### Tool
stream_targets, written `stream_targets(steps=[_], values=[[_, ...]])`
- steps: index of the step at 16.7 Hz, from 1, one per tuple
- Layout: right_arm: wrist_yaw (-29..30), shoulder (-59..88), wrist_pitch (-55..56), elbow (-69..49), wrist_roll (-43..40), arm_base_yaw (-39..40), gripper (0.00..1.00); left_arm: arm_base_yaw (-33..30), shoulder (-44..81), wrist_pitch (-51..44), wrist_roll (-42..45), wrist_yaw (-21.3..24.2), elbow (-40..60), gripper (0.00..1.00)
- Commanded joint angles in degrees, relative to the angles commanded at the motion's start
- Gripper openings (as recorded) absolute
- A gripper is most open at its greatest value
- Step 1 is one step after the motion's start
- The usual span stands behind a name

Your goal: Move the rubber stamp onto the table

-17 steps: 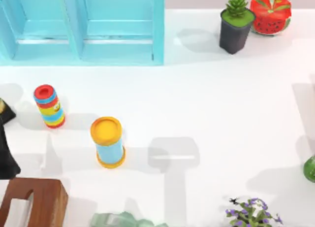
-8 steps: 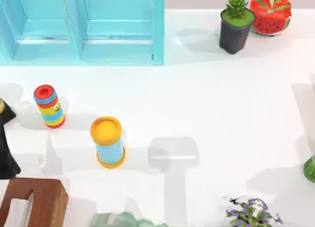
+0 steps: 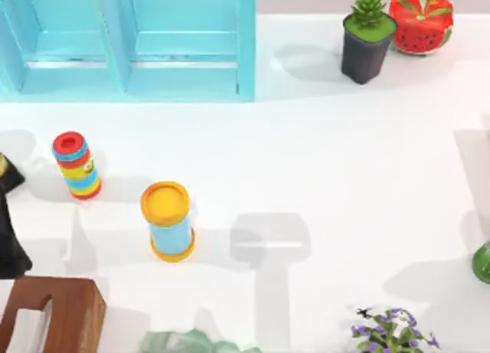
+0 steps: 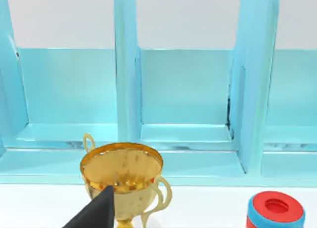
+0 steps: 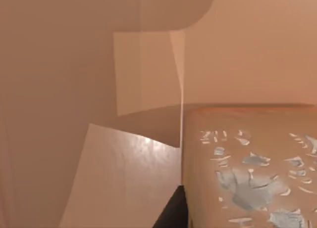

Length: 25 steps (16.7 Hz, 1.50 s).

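The rubber stamp (image 5: 247,168) shows very close in the right wrist view as a tan-brown block with a flaked pale mark on its face. A dark part of my right gripper (image 5: 172,213) sits right against the block's edge. More tan surfaces stand behind it. My left arm (image 3: 9,238) rests at the table's left edge in the top view. My left gripper (image 4: 94,214) points toward a gold trophy cup (image 4: 123,177) and the light-blue cabinet (image 4: 188,89). The white table (image 3: 321,161) spreads across the top view.
A yellow-topped blue cylinder (image 3: 167,219) and a striped red-topped cylinder (image 3: 75,165) stand left of centre. A dark-brown wooden piece (image 3: 57,315) sits front left and the cabinet (image 3: 130,39) back left. Potted plants (image 3: 366,35) stand back right. Purple flowers (image 3: 390,330) sit front right.
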<state>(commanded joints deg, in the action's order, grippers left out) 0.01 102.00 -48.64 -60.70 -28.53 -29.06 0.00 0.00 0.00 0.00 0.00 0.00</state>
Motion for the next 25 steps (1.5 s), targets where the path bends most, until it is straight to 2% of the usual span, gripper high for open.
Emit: stream_targets(steps=[6,11,18,22,25], values=[[0.62,-1.73,-2.0,-0.48,1.62,0.04,0.0,0.0,0.0,0.0,0.0,0.0,0.0,1.0],[3.1,-10.26,-15.4,-5.19,11.24,3.19,0.0,0.0,0.0,0.0,0.0,0.0,0.0,1.0],[2.6,-16.97,-31.66,-16.18,25.0,17.82,0.0,0.0,0.0,0.0,0.0,0.0,0.0,1.0],[0.69,-15.17,-33.73,-19.53,28.45,26.93,0.0,0.0,0.0,0.0,0.0,0.0,0.0,1.0],[0.1,-13.86,-33.79,-20.04,29.02,29.18,0.0,0.0,0.0,0.0,0.0,0.0,0.0,1.0]])
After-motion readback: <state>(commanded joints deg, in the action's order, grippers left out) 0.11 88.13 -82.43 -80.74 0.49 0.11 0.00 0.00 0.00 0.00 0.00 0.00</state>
